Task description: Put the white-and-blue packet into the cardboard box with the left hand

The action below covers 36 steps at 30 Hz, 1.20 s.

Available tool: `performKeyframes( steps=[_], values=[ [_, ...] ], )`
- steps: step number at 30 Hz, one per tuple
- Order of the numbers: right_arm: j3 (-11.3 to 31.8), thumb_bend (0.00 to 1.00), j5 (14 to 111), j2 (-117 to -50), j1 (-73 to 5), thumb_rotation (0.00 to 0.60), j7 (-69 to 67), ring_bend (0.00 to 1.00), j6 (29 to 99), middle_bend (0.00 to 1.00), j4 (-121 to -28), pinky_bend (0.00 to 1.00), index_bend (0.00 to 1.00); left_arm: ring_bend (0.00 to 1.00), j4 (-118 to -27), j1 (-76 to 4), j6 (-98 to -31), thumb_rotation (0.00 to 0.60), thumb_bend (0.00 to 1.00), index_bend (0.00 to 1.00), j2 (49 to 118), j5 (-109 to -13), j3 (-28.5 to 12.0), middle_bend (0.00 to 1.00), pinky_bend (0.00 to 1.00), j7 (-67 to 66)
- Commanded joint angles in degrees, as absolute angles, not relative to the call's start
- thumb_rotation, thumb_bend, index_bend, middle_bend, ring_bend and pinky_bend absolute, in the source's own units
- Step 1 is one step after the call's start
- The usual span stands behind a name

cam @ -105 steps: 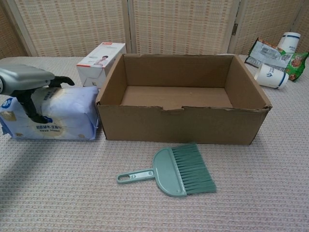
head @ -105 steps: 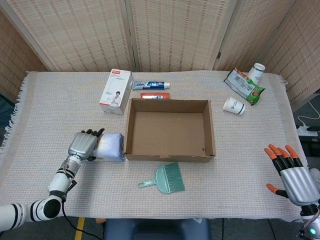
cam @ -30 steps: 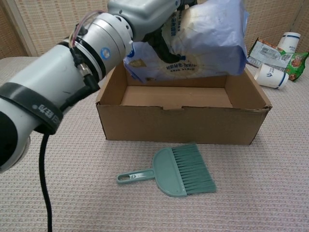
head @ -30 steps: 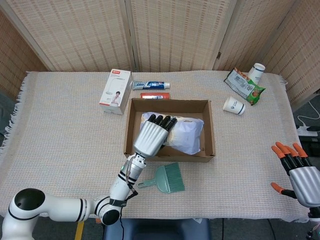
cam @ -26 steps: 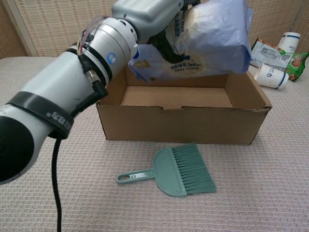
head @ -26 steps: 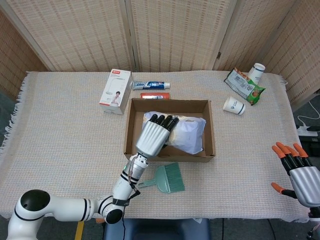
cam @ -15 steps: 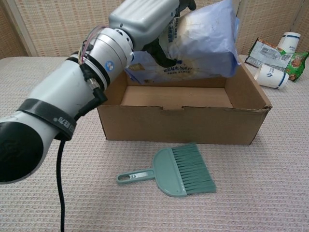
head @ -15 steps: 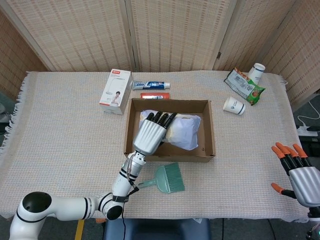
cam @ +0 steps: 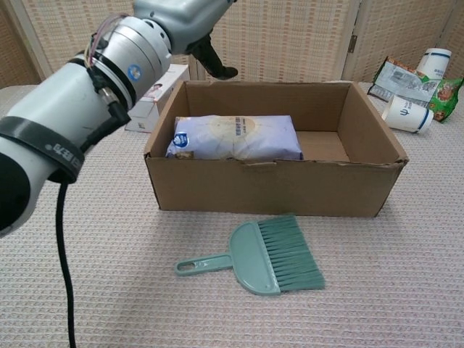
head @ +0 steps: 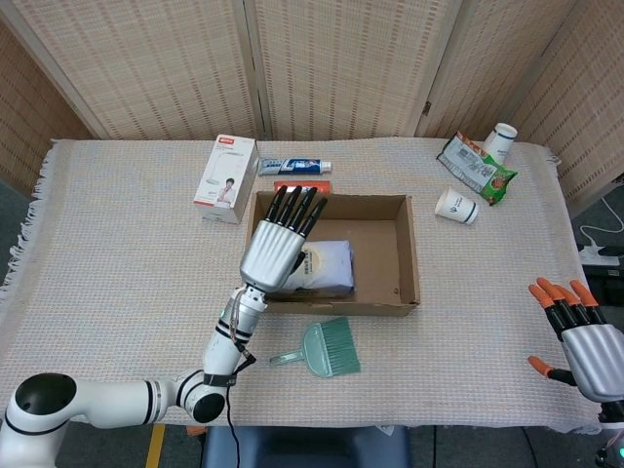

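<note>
The white-and-blue packet (head: 323, 268) (cam: 235, 137) lies flat inside the cardboard box (head: 407, 255) (cam: 275, 189), in its left half. My left hand (head: 276, 247) (cam: 187, 22) hovers above the box's left side with its fingers spread, holding nothing and clear of the packet. My right hand (head: 580, 336) is at the table's right front corner, fingers spread and empty; the chest view does not show it.
A green hand brush (head: 322, 349) (cam: 261, 257) lies in front of the box. A white carton (head: 225, 179) (cam: 151, 92), a toothpaste tube (head: 295, 167) and a red item (head: 302, 185) sit behind it. Two cups (head: 456, 206) (head: 501, 140) and a snack bag (head: 475, 168) are at the back right.
My left hand has let go of the packet, which dropped from above the box to its floor on the left. The hand rose and moved left with fingers spread.
</note>
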<state>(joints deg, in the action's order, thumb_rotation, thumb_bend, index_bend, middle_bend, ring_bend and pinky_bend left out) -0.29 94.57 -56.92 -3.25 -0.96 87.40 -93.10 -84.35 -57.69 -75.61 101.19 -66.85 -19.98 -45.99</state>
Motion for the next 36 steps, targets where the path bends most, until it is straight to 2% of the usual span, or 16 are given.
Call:
performKeyframes(
  steps=[1, 3, 4, 11, 17, 22, 26, 36],
  values=[
    [-0.38, 0.00, 94.68, -56.98, -3.24, 0.600, -0.81, 0.00, 87.36, 0.03, -93.10, 0.00, 0.06, 0.00, -85.95, -56.89, -76.05, 0.600, 0.21, 0.00, 99.14, -66.78, -20.59, 0.00, 0.08, -46.62],
    [-0.55, 0.00, 94.92, -57.15, -3.23, 0.600, -0.42, 0.00, 87.27, 0.03, -93.10, 0.00, 0.06, 0.00, -87.95, -55.79, -76.98, 0.600, 0.21, 0.00, 95.96, -66.66, -21.72, 0.00, 0.09, -46.91],
    [-0.71, 0.00, 95.24, -57.39, -3.22, 0.600, 0.08, 0.00, 87.24, 0.03, -93.10, 0.00, 0.06, 0.00, -89.87, -54.25, -77.82, 0.600, 0.21, 0.00, 92.05, -66.79, -22.45, 0.00, 0.09, -46.92],
    [-1.19, 0.00, 95.73, -58.21, -3.35, 0.600, 1.56, 0.00, 86.54, 0.03, -92.98, 0.00, 0.06, 0.00, -94.89, -46.20, -79.71, 0.600, 0.21, 0.00, 77.74, -68.55, -21.14, 0.00, 0.10, -41.39],
    [-1.64, 0.00, 96.37, -58.78, -3.40, 0.600, 2.49, 0.00, 86.22, 0.03, -92.96, 0.00, 0.06, 0.00, -95.45, -36.82, -84.11, 0.600, 0.21, 0.00, 68.04, -72.49, -17.66, 0.00, 0.10, -30.45],
    [-1.87, 0.00, 96.52, -59.24, -3.48, 0.600, 3.14, 0.00, 85.83, 0.03, -92.78, 0.00, 0.06, 0.00, -95.41, -29.04, -84.54, 0.600, 0.21, 0.00, 61.41, -74.14, -12.90, 0.00, 0.11, -19.29],
    [-1.96, 0.00, 96.36, -59.67, -3.68, 0.600, 3.70, 0.00, 85.20, 0.03, -92.60, 0.00, 0.06, 0.00, -97.42, -24.33, -84.39, 0.600, 0.20, 0.00, 58.53, -75.16, -9.73, 0.00, 0.12, -11.50],
    [-2.26, 0.00, 96.36, -60.08, -3.88, 0.600, 4.08, 0.00, 84.56, 0.03, -92.42, 0.00, 0.06, 0.00, -100.19, -15.93, -86.93, 0.600, 0.20, 0.00, 58.25, -80.83, -1.41, 0.00, 0.15, -11.95]
  ],
)
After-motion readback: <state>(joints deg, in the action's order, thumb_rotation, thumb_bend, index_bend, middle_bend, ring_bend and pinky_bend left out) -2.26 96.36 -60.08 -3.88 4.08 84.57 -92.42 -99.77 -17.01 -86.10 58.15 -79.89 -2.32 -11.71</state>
